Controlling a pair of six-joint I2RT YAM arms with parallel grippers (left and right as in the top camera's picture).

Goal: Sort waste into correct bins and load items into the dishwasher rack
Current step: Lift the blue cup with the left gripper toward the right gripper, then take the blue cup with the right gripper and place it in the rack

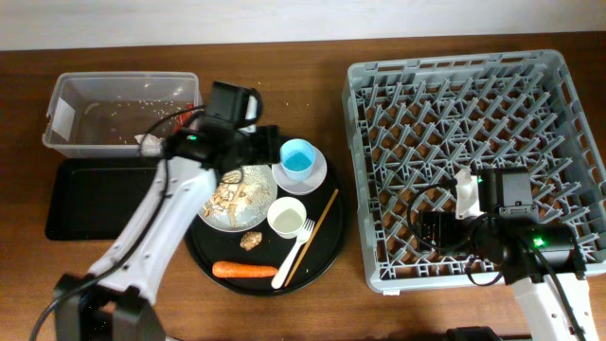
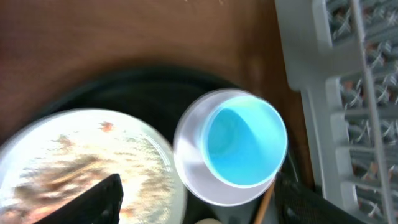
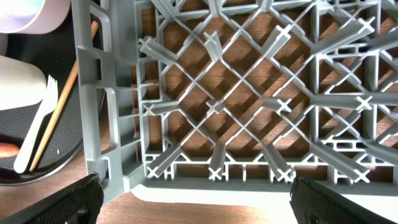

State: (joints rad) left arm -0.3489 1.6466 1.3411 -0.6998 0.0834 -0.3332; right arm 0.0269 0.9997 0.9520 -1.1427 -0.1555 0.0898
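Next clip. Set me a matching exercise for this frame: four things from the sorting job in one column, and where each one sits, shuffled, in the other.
Things:
1. light-blue cup
2. orange carrot
3. clear tub
4. white fork

Places:
A. on the round black tray, at its edge nearest the robot
B. standing on the small white saucer
C. lying alongside a chopstick
D. just beyond the shallow black tray, farther from the robot

Pairs: 1-B, 2-A, 3-D, 4-C.

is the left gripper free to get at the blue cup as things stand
Probably yes: the left gripper is open above the light-blue cup, which stands upright on its saucer with nothing over it. The white plate sits close beside.
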